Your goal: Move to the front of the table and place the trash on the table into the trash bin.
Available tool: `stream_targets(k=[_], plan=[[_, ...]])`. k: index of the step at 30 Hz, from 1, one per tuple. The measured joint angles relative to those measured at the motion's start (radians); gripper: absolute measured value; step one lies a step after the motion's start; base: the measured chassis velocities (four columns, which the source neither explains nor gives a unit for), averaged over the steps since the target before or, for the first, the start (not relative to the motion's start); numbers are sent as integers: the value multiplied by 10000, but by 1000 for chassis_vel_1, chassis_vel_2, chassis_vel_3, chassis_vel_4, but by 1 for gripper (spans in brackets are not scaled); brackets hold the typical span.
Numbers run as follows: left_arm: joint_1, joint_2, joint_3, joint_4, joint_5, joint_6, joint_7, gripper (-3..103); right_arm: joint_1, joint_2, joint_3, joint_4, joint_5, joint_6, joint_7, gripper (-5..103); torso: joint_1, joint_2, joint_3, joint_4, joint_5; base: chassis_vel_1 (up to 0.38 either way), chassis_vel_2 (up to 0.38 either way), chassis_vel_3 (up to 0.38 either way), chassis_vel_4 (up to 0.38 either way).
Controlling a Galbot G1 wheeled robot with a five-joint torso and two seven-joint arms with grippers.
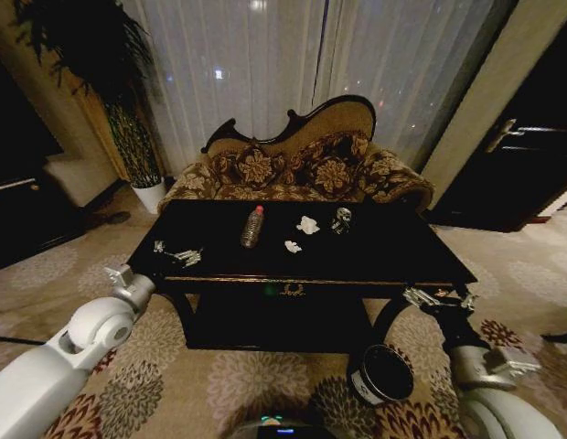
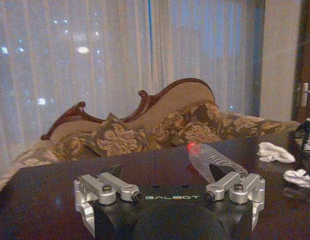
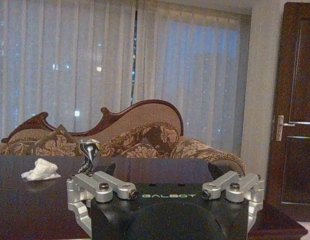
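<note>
I hold my left gripper (image 1: 178, 253) spread open; ahead-right lies the bottle (image 1: 252, 227) (light, slippery), so I judge mid-body best. Right gripper (image 1: 436, 298) also open.

Table top: the table (image 1: 393, 261) lies bare between my left gripper (image 1: 176, 253) and the bottle (image 1: 252, 227).
Right side: bare from my right gripper (image 1: 438, 298) to the crushed can (image 1: 342, 219).
Behind: the sofa (image 1: 302, 169) blocks passage.
Floor: the trash bin (image 1: 381, 374) stands open-topped.

We've got the bottle (image 1: 252, 227), wads and crushed can (image 1: 342, 219) mid-table (image 1: 393, 261), sofa (image 1: 302, 169) behind, trash bin (image 1: 381, 373) front-right on the floor.
</note>
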Motion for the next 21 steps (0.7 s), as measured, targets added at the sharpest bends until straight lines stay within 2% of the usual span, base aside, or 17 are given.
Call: stream_targets(k=[2, 6, 7, 10, 12, 17, 21], plan=[[-255, 50, 203, 58, -149, 17, 21, 99, 12, 20, -27, 6, -8, -8, 0, 100, 0, 0, 0, 0, -1, 0, 0, 0, 0], [-1693, 375, 1319, 250, -711, 127, 33, 99, -29, 214, -118, 38, -51, -28, -8, 100, 1, 0, 1, -1, 0, 0, 0, 0, 0], [-1693, 375, 1319, 250, -711, 127, 33, 99, -29, 214, -118, 38, -51, -28, -8, 100, 1, 0, 1, -1, 0, 0, 0, 0, 0], [-2987, 426, 2689, 658, -896, 177, 23, 99, -35, 285, -127, -10, -76, -28, -10, 100, 1, 0, 0, -1, 0, 0, 0, 0, 0], [-3339, 390, 3052, 770, -911, 185, 14, 99, -31, 302, -127, -13, -77, -30, -10, 100, 0, 0, 0, -2, 0, 0, 0, 0, 0], [-4916, -7, 4616, 1068, -961, 251, -206, 99, -83, 389, -99, 15, -94, -31, -18, 100, 2, 0, 1, -1, 1, 0, 0, 0, 0], [-5422, -281, 5211, 1291, -848, 288, -263, 99, -93, 477, -96, 37, -124, -30, -16, 100, 1, 1, 0, -3, 2, 0, 0, 0, 0]])
